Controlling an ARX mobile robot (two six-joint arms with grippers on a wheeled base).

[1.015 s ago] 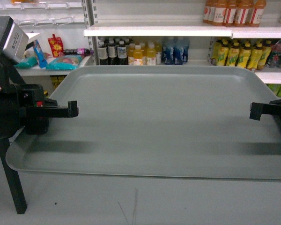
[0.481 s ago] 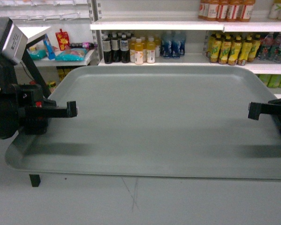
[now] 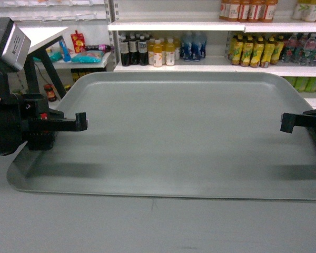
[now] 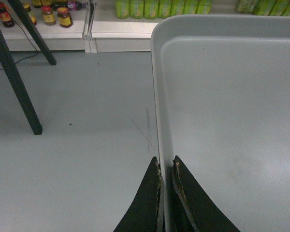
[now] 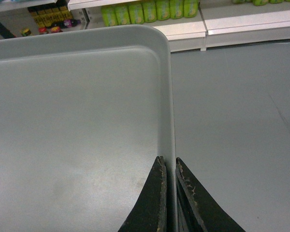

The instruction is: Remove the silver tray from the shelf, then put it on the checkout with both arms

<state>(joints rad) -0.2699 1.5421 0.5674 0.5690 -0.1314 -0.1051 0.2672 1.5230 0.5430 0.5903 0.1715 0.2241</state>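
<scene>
The silver tray (image 3: 179, 137) hangs level above the grey floor, held at its two short sides. My left gripper (image 3: 81, 122) is shut on the tray's left rim; in the left wrist view its fingertips (image 4: 165, 166) pinch the rim of the tray (image 4: 222, 121). My right gripper (image 3: 285, 123) is shut on the right rim, with the rim of the tray (image 5: 72, 121) between its fingertips (image 5: 168, 162). The checkout (image 3: 39, 36), a white top on slanted black legs (image 4: 17, 82), stands at the far left behind my left arm. The shelf the tray came from is out of view.
White store shelves (image 3: 174, 25) with rows of bottles (image 3: 158, 50) run across the back. Snack packets (image 3: 87, 55) lie on a low shelf behind the checkout. Jars (image 4: 53, 14) and green bottles (image 5: 150, 9) stand on the bottom shelves. Grey floor (image 3: 147, 226) lies under the tray.
The whole view has drawn back: the checkout's black leg slid from the near left corner to the far upper left, and the bottle shelves look smaller. Both grippers still hold the tray.
</scene>
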